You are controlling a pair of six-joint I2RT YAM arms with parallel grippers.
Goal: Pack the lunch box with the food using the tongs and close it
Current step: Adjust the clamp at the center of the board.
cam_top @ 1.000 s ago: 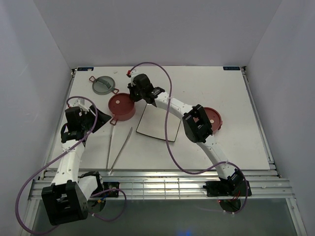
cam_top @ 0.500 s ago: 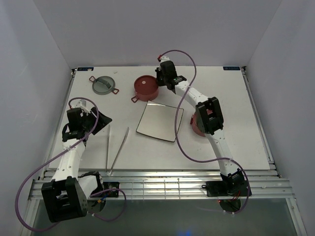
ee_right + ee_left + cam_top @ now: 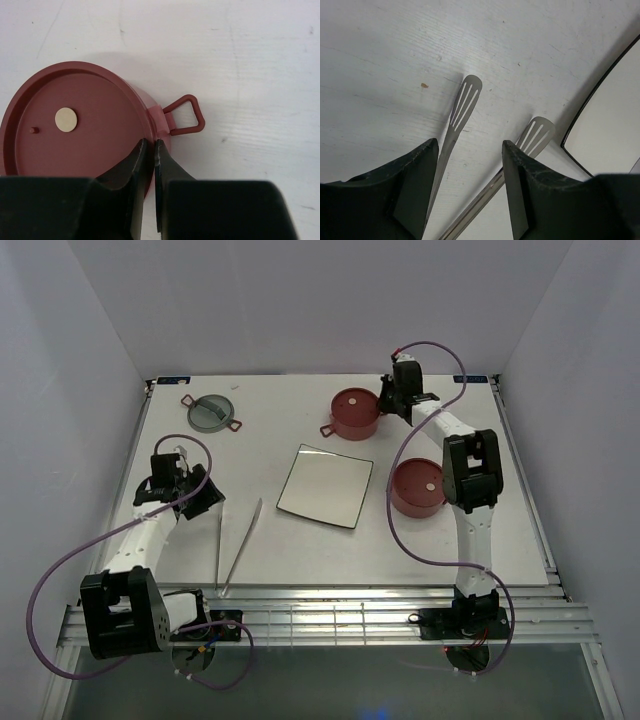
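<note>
Contents of the far dusty-red round bowl (image 3: 354, 412) and near dusty-red round bowl (image 3: 418, 487) are hidden by flat red lids (image 3: 75, 135). The long silvery V-shaped tongs (image 3: 462, 102) are laid on the white surface (image 3: 330, 550), joined end toward the near edge, slotted tips pointed away. The left tool (image 3: 470, 147) is spread open over the tips; the right tool (image 3: 148, 147) is clenched on the far bowl's rim.

This is a robotics lab test cell: a flat white board surface (image 3: 320, 555) is boxed in by plain pale partition walls (image 3: 320, 310) at 9, 12 and 3 o'clock. At 6 o'clock a slotted aluminium rail (image 3: 330, 618) carries the left white-and-black robot arm (image 3: 140, 540) and the right white-and-black robot arm (image 3: 472, 530). Both arms trail loose purple cables (image 3: 430, 344).
</note>
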